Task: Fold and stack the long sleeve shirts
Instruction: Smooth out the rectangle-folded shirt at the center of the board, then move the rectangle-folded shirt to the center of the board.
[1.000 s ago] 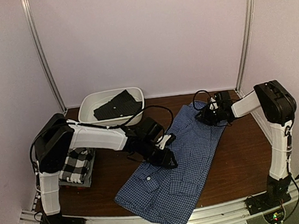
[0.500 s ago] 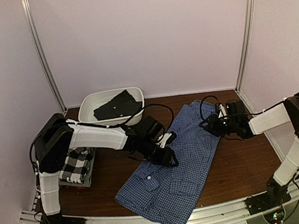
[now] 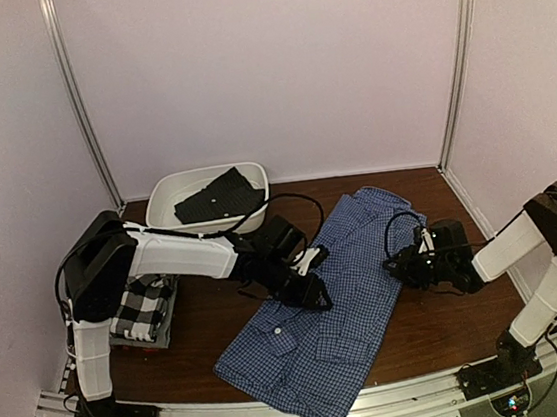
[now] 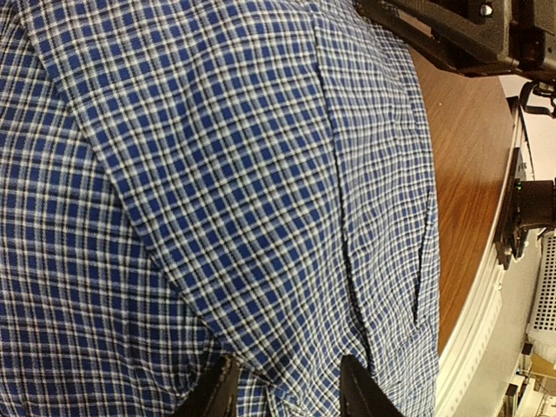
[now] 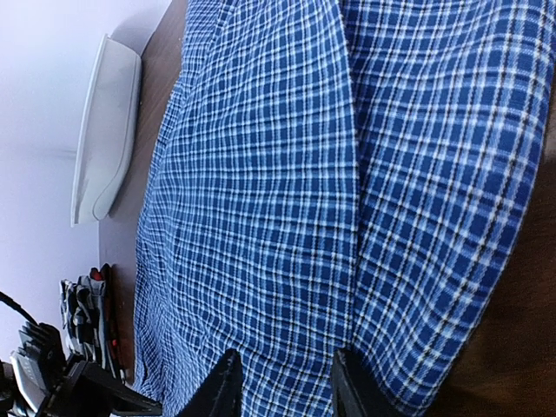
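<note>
Blue-check shirt (image 3: 335, 303) flat on table | left gripper (image 3: 313, 290) part open over it | right gripper (image 3: 406, 266) part open at edge | no legible writing

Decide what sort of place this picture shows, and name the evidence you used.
Probably a robot test booth, not a home: plain pale walls with metal rails enclose a brown table, where two bolted arms work a blue check shirt beside a white basin.

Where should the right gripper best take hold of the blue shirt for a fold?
Probably the blue shirt's right edge, from the right. It lies flat and spread, so only edges offer cloth to pinch. The right gripper is already at that edge.
</note>
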You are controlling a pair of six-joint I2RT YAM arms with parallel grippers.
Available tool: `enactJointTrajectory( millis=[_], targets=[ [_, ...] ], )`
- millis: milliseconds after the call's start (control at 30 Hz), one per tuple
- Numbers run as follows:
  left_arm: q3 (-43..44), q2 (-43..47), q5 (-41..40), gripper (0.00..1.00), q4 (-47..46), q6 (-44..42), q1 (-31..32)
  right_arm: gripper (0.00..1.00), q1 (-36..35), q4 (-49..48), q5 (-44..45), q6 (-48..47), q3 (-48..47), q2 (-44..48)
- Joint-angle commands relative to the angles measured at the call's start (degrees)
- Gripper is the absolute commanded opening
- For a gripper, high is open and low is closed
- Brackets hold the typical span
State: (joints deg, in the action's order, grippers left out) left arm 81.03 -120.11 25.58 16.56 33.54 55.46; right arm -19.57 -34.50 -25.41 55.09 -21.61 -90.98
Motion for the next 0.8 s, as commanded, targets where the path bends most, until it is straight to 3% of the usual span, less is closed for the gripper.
enactJointTrajectory(
  millis=[0,333,500,767],
  targets=[
    [0.9,1.5,-1.2,0.41,-0.3,-0.7,0.0,0.36,-0.3,4.8,4.4,-0.8,-2.3,4.7],
    [-4.8,10.7,-8.6,0.42,3.3,-3.4,-6.6,0.38,0.2,24.3,15.5,-7.4,-7.7,13.3],
    [-10.5,15.1,-8.9,0.42,3.1,-3.7,-10.6,0.38,3.9,22.3,14.0,-6.5,-5.5,12.3],
    [-15.6,19.2,-9.7,0.42,2.0,-3.4,-12.3,0.38,4.4,19.2,12.0,-5.8,-7.9,3.1]
  ],
)
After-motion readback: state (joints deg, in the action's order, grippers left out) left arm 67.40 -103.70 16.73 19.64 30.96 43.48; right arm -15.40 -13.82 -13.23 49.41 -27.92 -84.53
